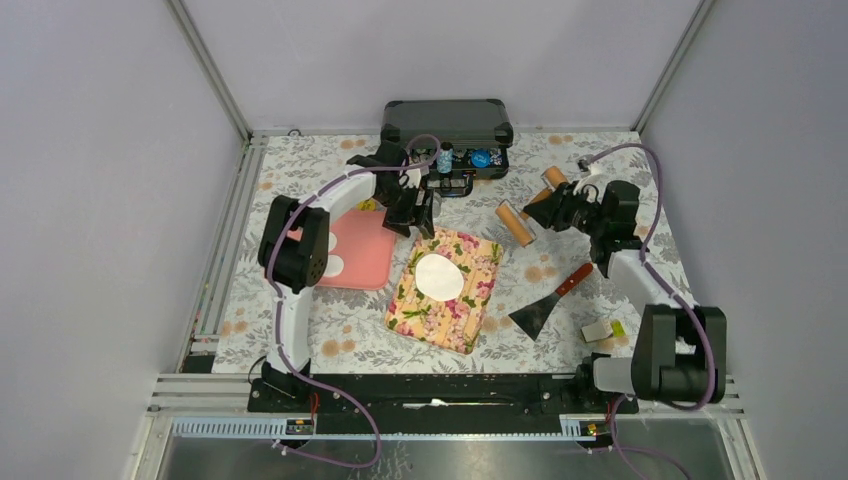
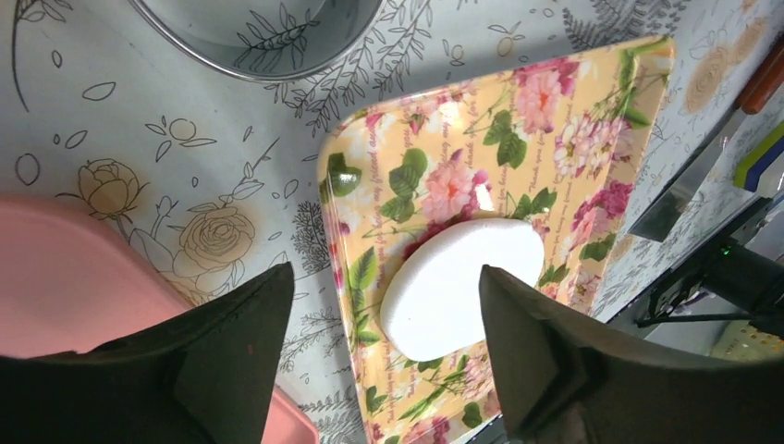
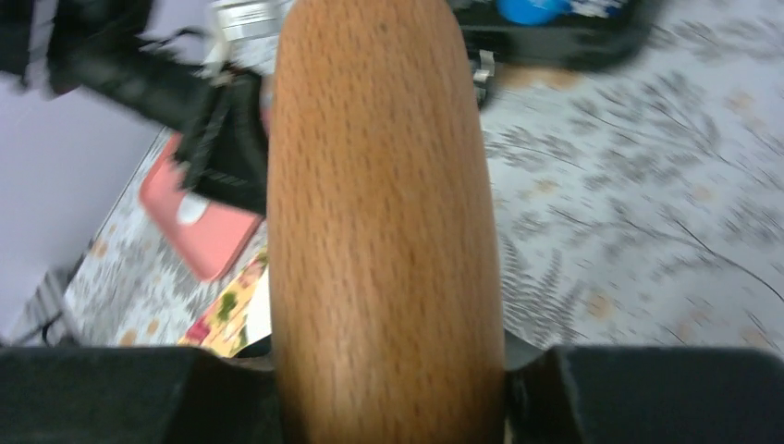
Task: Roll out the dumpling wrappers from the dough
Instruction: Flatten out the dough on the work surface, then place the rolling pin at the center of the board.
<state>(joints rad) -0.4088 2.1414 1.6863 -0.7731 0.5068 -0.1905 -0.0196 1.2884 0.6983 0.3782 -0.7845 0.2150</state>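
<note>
One wrapper (image 2: 462,282) seemingly beneath left hand (image 2: 384,277)

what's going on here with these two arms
The right gripper is shut on a rolling pin, held to the right of the floral tray. A flat white dough disc lies on that tray, with the open left gripper hovering over it. More white discs sit on the pink tray.

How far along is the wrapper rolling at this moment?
Done: two flat wrappers lie on the pink tray. In hand: the right end effector grips the rolling pin; a flat dough piece sits on the floral tray near the open left end effector. Left: putting the pin down.
</note>
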